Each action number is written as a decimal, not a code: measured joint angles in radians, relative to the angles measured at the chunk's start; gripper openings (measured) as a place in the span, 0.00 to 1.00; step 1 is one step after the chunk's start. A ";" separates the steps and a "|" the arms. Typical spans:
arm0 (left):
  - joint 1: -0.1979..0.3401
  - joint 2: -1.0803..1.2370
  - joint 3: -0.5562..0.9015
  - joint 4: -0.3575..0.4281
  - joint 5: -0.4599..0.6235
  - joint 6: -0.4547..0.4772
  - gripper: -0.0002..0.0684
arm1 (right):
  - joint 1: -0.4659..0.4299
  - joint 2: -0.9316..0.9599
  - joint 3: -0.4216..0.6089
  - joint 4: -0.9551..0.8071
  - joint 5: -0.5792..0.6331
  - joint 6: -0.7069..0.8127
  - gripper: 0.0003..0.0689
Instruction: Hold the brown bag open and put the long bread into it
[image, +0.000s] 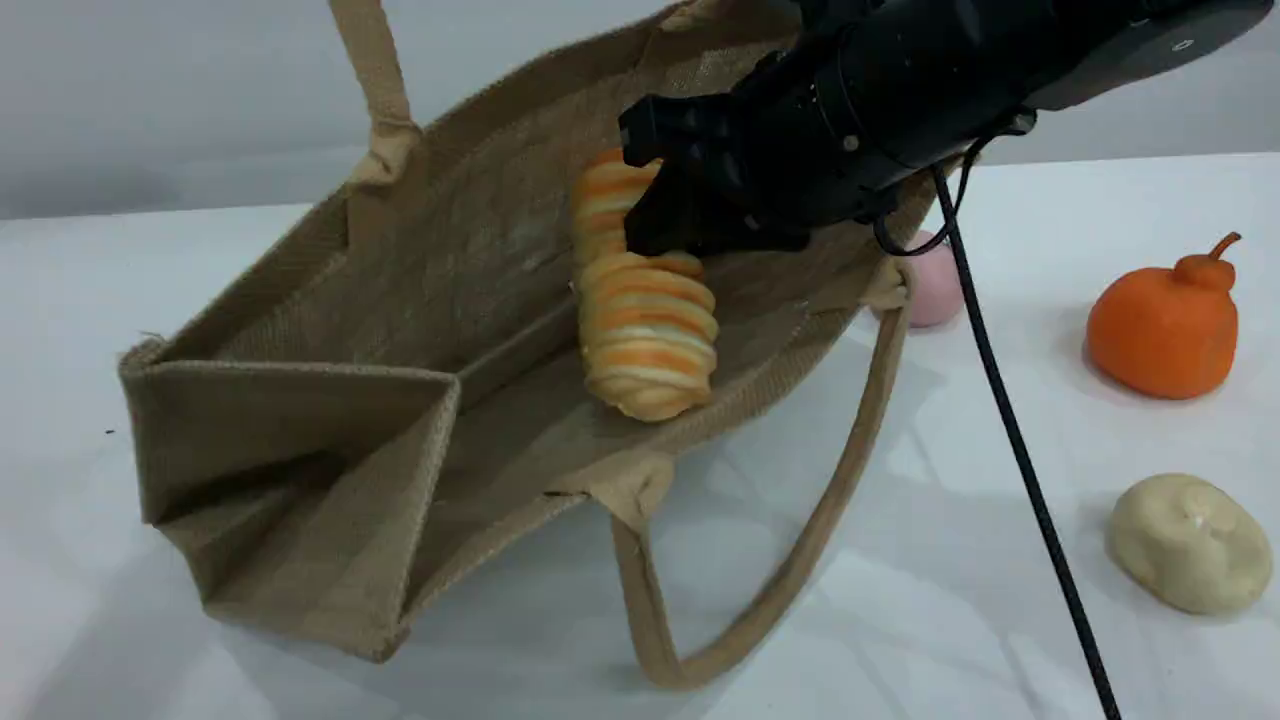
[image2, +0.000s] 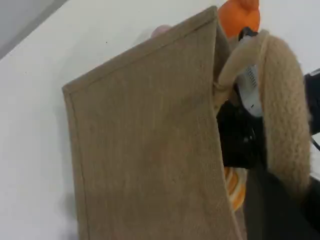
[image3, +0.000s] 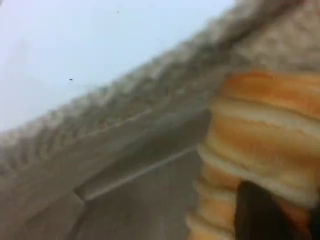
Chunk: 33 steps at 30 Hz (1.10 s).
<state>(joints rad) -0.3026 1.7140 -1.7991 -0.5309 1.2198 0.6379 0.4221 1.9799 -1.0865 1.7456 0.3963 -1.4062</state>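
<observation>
The brown bag (image: 300, 420) lies on its side with its mouth held open toward the right. Its upper handle (image: 375, 70) runs taut out of the top edge. In the left wrist view the bag's outer wall (image2: 145, 150) fills the frame and that thick handle (image2: 282, 115) runs down to my left gripper (image2: 280, 215), which is shut on it. The long bread (image: 650, 330) is inside the bag, its lower end resting on the bottom wall. My right gripper (image: 660, 215) pinches its upper part. A dark fingertip (image3: 257, 215) presses the bread (image3: 265, 125).
An orange pumpkin (image: 1165, 320) and a pale oval lump (image: 1190, 540) sit on the white table to the right. A pink ball (image: 935, 285) lies just behind the bag's rim. A black cable (image: 1010, 430) hangs from the right arm to the right of the lower handle (image: 850, 480).
</observation>
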 joint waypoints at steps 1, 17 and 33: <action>0.000 0.000 0.000 0.000 0.000 0.000 0.13 | 0.000 0.000 0.000 0.000 0.011 -0.009 0.31; 0.000 0.004 0.002 0.015 0.002 -0.014 0.13 | -0.067 -0.276 0.003 -0.382 0.233 0.380 0.63; 0.000 0.163 0.012 -0.054 -0.001 -0.019 0.13 | -0.346 -0.752 0.004 -0.965 0.406 0.798 0.55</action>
<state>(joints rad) -0.3026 1.8767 -1.7873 -0.5848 1.2190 0.6194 0.0757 1.2275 -1.0824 0.7801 0.8019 -0.6083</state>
